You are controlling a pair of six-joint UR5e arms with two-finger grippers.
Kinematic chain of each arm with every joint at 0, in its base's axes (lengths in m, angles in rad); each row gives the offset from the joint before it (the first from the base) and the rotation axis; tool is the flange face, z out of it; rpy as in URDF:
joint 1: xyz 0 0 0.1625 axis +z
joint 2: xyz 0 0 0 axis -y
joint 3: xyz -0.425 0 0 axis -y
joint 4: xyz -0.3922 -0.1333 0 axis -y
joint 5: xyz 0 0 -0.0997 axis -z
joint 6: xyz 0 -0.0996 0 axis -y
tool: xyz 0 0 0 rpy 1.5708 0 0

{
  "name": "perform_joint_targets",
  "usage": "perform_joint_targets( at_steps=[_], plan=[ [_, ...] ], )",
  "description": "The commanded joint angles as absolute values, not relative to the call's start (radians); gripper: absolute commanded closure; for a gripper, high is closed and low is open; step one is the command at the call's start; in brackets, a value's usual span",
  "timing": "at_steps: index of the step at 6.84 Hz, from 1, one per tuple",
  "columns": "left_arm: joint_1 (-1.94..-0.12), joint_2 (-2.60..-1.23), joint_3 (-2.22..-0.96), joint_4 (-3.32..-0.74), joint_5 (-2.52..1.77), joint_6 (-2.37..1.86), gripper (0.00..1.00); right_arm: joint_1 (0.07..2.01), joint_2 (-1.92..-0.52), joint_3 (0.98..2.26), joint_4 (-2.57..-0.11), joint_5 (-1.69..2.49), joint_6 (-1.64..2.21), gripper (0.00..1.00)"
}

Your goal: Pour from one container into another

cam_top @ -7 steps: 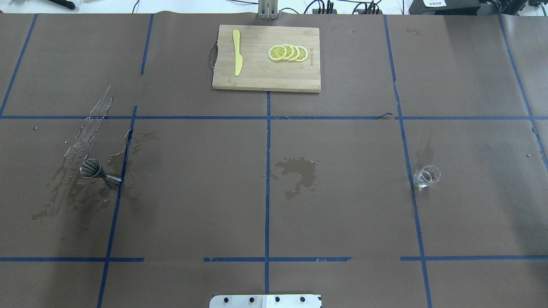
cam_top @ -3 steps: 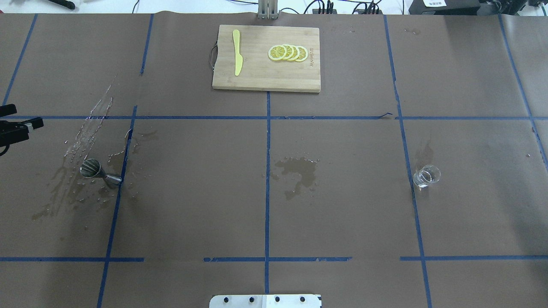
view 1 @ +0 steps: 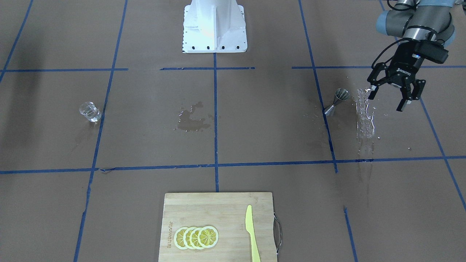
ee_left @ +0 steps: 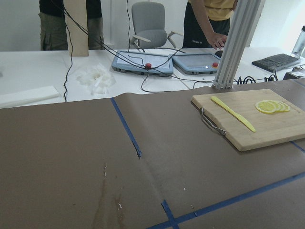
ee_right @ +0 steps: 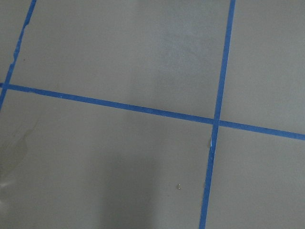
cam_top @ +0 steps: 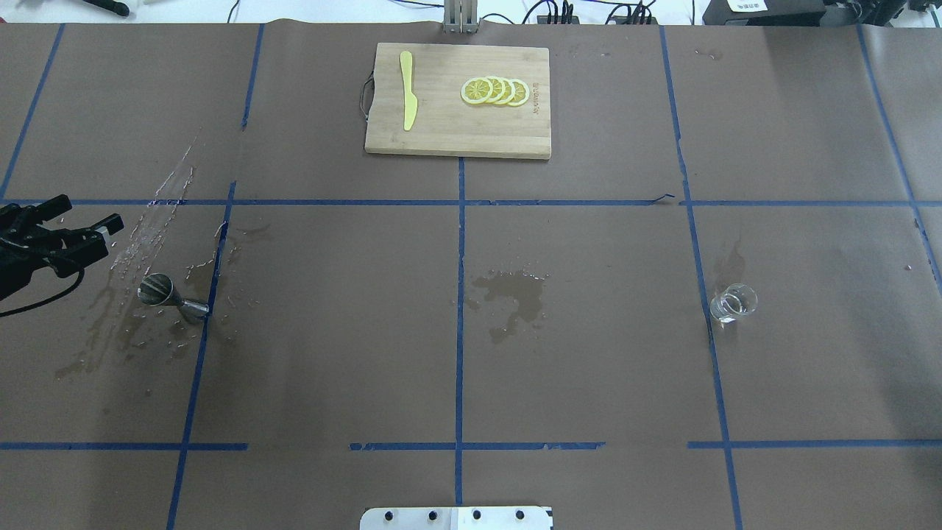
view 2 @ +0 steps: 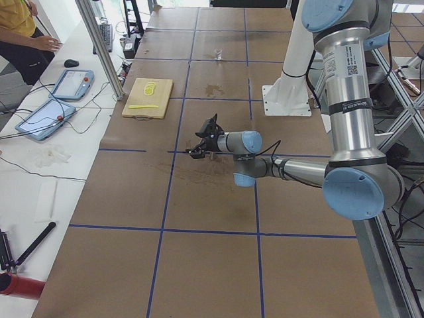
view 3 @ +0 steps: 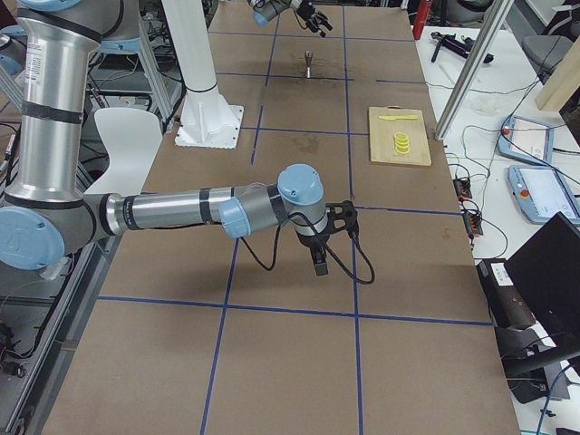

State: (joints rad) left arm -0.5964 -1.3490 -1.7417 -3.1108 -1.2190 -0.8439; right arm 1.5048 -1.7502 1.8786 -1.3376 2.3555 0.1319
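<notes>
Currently: hazard register, pour not yet begun

**Front-facing view.** Left gripper (view 1: 386, 102): claw wide and empty, above a wet streak (view 1: 365, 116) near the bench's (view 1: 276, 145) left end. Jigger (view 1: 336, 102): just beside the claw but apart from it, standing on its narrow cone on damp paper. Glass cup (view 1: 89, 111): toward the right end, well apart from the jigger; contents too clear to judge. Wet patch (view 1: 191, 120): mid-bench. Cutting board (view 1: 225, 211) with knife (view 1: 252, 233) and lemon slices (view 1: 196, 237): middle of the far edge.

**Overhead view.** Left gripper (cam_top: 88, 212) enters at the left edge with its fingers spread. No arm is near the glass cup (cam_top: 734, 302).

**Left side view.** The left claw is low over the wet area; the jigger is not made out.

**Right side view.** Right gripper (view 3: 319, 249): toward the right end, over bare paper. Its claw is wide.

**Wrist views.** Left: board and paper only, no vessel. Right: paper and tape only.

**Risks, as judged.**
- The jigger looks top-heavy on a small foot, so a spread finger brushing it could tip it.
- Its polished steel and narrow waist may slip in the claw.
- The vessels are far apart, so one must be carried, and it may slop on the way.
- The jigger's mouth is small, so a fast tilt of the glass could overshoot it.
- Wet paper gives poor footing when a vessel is set down.
</notes>
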Motion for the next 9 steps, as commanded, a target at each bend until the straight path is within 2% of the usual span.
perform_joint_targets(
  at_steps=[1,4,9],
  plan=[
    [-0.359,-1.350,-1.750,-3.109,-0.898,-0.857,0.00,1.505,-1.750,1.878,-1.339,2.355,0.132,0.00],
    [-0.212,-1.390,-1.730,-3.102,-0.698,-0.859,0.00,1.505,-1.750,1.876,-1.339,2.355,0.132,0.00],
    [-0.192,-1.454,-1.577,-3.106,-0.661,-0.861,0.00,1.505,-1.749,1.873,-1.338,2.355,0.132,0.00]
  ],
)
